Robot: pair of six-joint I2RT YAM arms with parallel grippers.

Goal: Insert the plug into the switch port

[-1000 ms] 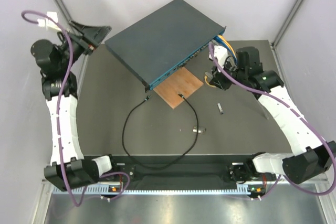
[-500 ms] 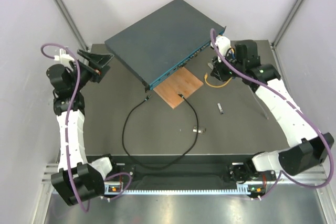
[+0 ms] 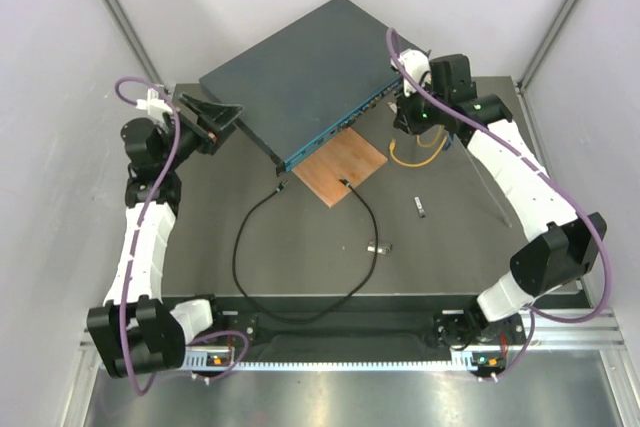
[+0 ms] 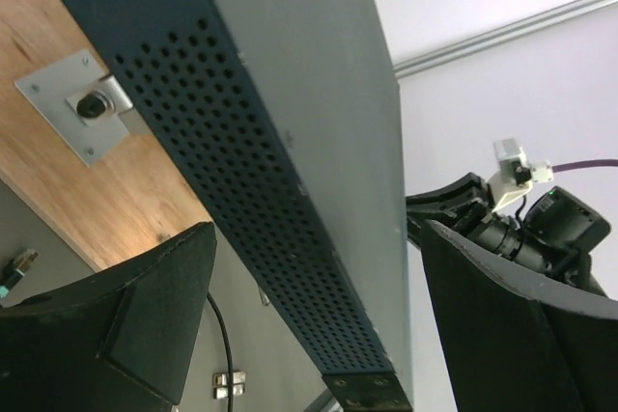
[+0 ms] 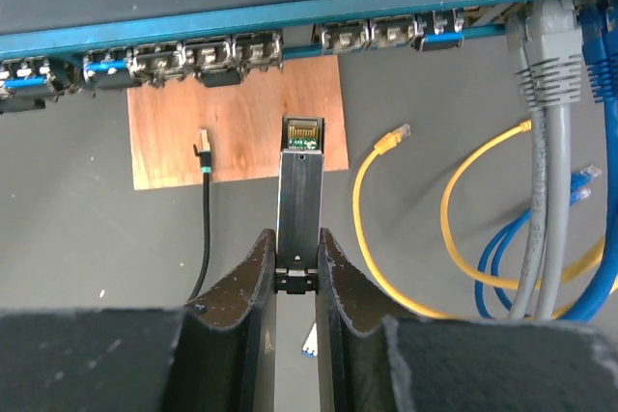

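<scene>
Nearest, our right gripper pinches a silver-black module (not the cable). Beyond it the plug lies loose on the brown board, short of the switch port row. Farther off, our left gripper gapes wide and empty beside the switch corner.

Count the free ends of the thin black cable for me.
2. One plug lies on the brown board; the other plug lies on the table just left of that board, near the front corner of the switch. Neither is inserted.
</scene>
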